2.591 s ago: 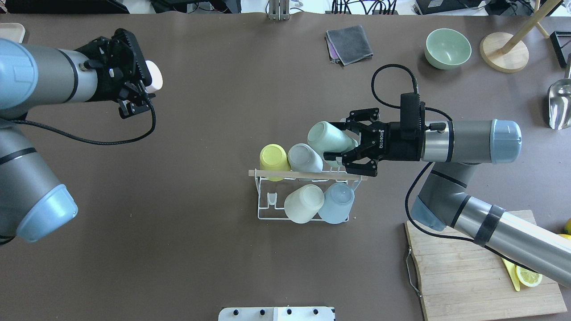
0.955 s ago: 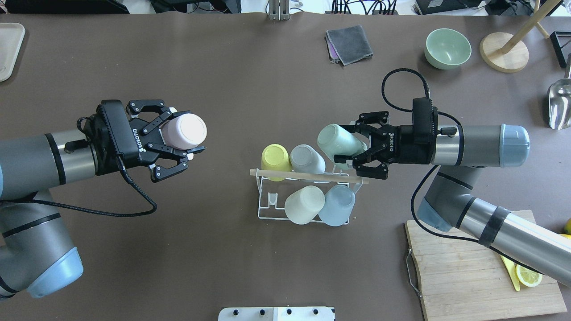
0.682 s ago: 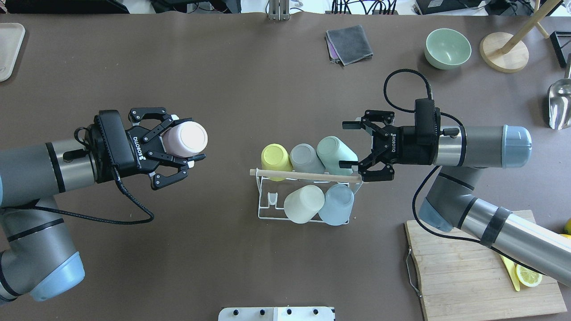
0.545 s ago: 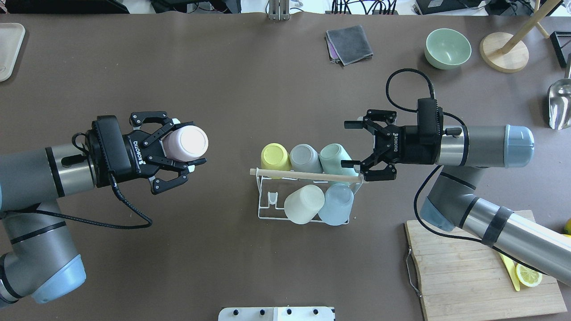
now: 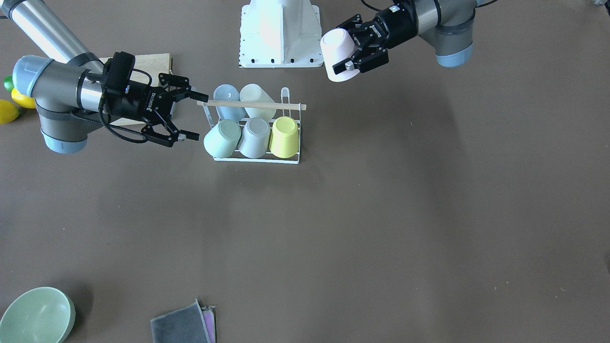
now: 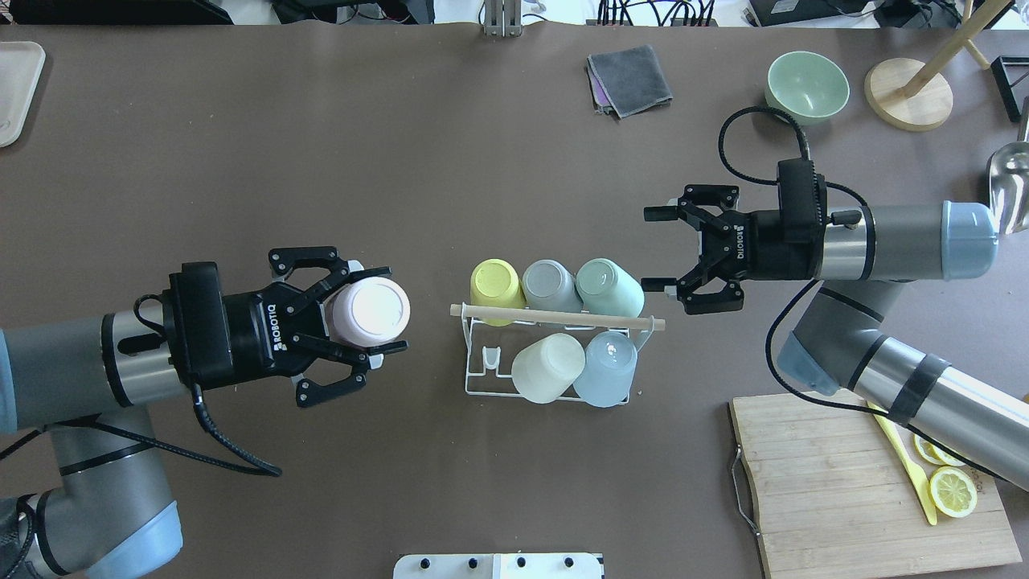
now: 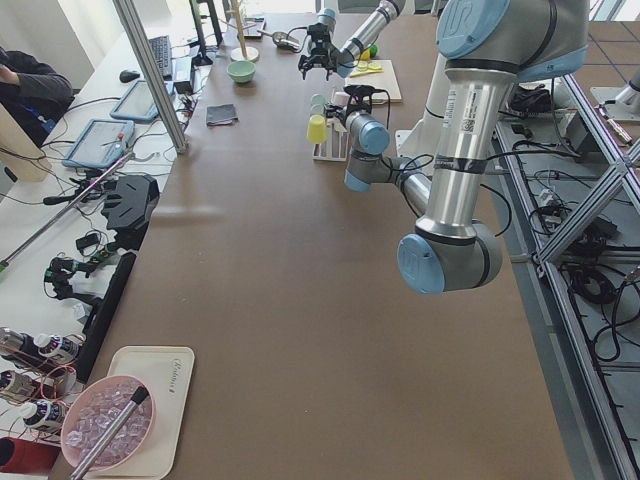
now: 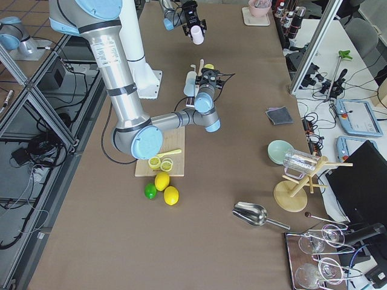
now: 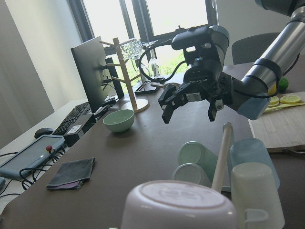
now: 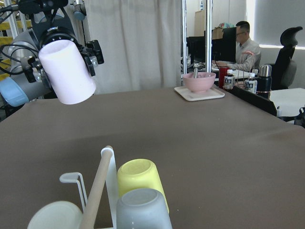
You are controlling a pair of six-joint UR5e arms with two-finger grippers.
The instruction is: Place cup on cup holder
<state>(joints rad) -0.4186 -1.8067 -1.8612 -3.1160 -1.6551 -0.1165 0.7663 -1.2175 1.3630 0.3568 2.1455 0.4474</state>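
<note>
The cup holder [image 6: 514, 313], a white wire rack with a wooden rod handle, stands at mid table. It carries a yellow cup [image 6: 494, 287], a grey cup [image 6: 549, 285], a green cup [image 6: 607, 287], a cream cup [image 6: 548, 367] and a blue cup [image 6: 607, 367]. One near-left prong [image 6: 490, 358] is bare. My left gripper [image 6: 378, 310] is shut on a pink cup [image 6: 366, 312], held upside down left of the rack and above the table. My right gripper [image 6: 651, 249] is open and empty, just right of the green cup. The front view shows the pink cup [image 5: 338, 55] too.
A green bowl [image 6: 806, 87], a folded grey cloth [image 6: 629, 79] and a wooden stand [image 6: 908, 92] lie at the far side. A metal scoop [image 6: 1009, 189] is at the right edge. A cutting board [image 6: 852, 482] with lemon slices sits near right. A tray [image 6: 16, 88] is far left.
My right gripper let go of the green cup on the rack, opened and drew back to the right. My left gripper carried the pink cup in toward the rack's left side.
</note>
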